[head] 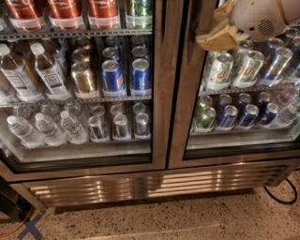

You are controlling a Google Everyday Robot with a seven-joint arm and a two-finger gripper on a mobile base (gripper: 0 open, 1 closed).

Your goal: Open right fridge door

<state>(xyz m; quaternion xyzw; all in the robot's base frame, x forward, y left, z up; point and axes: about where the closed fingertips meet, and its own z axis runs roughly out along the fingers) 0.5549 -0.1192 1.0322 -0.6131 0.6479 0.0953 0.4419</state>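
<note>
Hanging at about 1 o'clock in the view, the pincer (pixel 212 41) points its tan tips toward 9 o'clock, in front of the upper glass of the right fridge door (pixel 234 140) and just beside that door's inner steel upright. Whether it touches the frame cannot be told, but the pincer is apart. The white arm housing (pixel 258 18) runs off from it toward 2 o'clock.

The right fridge door fills the view from the centre line out to 3 o'clock and stands shut, its steel frame flush beside that of the left fridge door (pixel 159 93). Behind its pane, green-and-silver cans (pixel 220 70) stand on the upper shelf, and blue cans (pixel 248 115) on the shelf below.

Through the left door, water bottles (pixel 42 129) lie at 8 o'clock, gold cans (pixel 84 77) and blue cans (pixel 124 75) sit above them, and red cans (pixel 65 9) line the top at 11 o'clock.

Below both doors runs a slatted steel grille (pixel 140 185) above the speckled floor (pixel 187 220). A black cable (pixel 281 197) loops on the floor at 4 o'clock, and an orange cable (pixel 14 227) lies at 7 o'clock.
</note>
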